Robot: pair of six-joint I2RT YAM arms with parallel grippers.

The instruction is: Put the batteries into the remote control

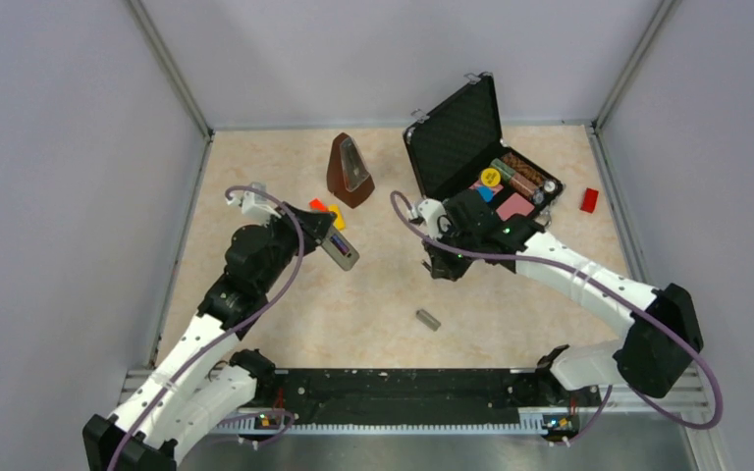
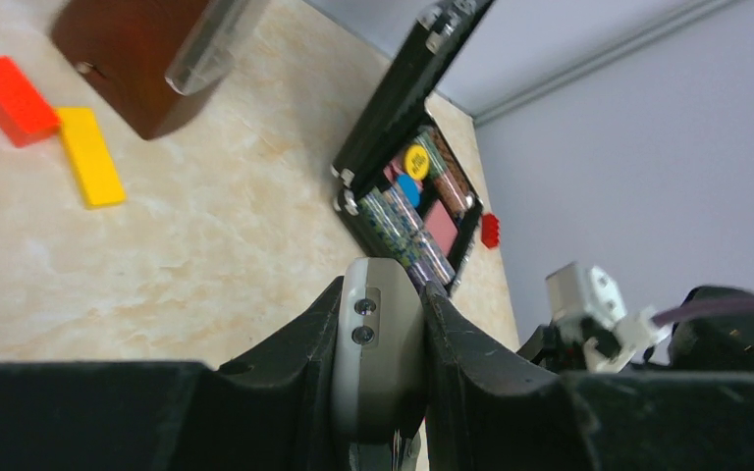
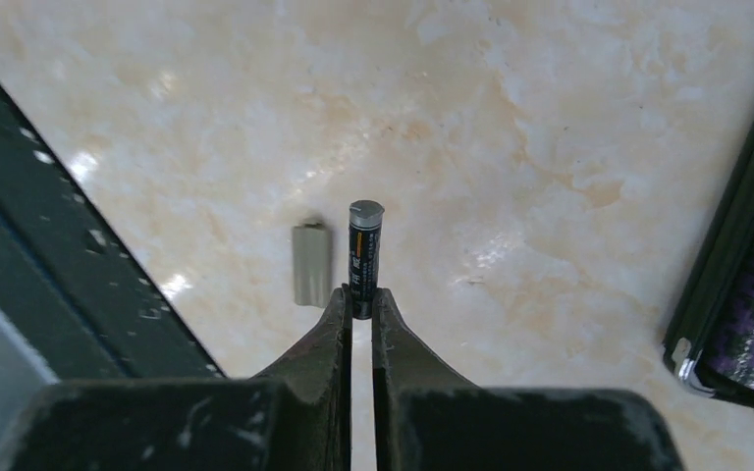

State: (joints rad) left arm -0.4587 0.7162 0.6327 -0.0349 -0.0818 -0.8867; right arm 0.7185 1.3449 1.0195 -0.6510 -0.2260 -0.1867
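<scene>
Our left gripper [image 2: 381, 296] clamps the remote control [image 2: 383, 365]; the right gripper [image 3: 361, 300] pinches one battery [image 3: 365, 240]. One cover [image 3: 311, 263] (grey) lies at its nine o'clock.

Cream marbled bench [image 3: 550, 118]; black battery [image 3: 364, 260], grey cap; grey remote [image 2: 378, 343]; pale grey cover [image 3: 311, 265]; red block [image 2: 10, 98]; yellow block [image 2: 90, 155]; black case [image 1: 457, 132].

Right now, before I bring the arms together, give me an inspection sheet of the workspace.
Surface: beige marbled tabletop, no spills seen.
Job's things: remote control in left gripper, bluish-purple battery apparently in its bay; dark grey battery in right gripper.
Clutter: grey cover piece, metronome, open black case, red block, yellow block, another red block.
Grippers: both shut on their loads.
Cables: purple cables loop along both arms, no snag seen.
Surroundings: grey walls, metal frame.
</scene>
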